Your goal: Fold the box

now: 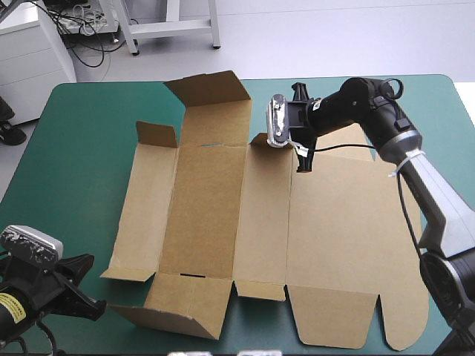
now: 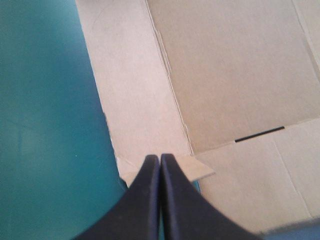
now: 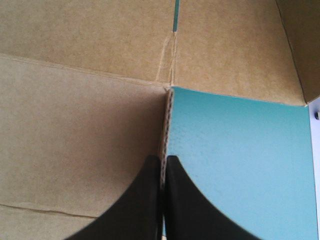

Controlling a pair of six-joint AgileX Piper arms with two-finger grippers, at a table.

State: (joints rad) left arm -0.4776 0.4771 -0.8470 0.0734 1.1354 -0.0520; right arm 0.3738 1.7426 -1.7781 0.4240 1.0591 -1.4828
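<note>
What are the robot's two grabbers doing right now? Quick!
Left gripper: shut, holding nothing, its tips well above the bare table left of the box.
Right gripper: shut on an edge of the box.

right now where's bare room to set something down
Widest bare patch: teal-green cover between the box's left flap and the table's left edge. A smaller one at the far right corner. Crowded: left gripper at near-left corner, right gripper on the box's far edge.
</note>
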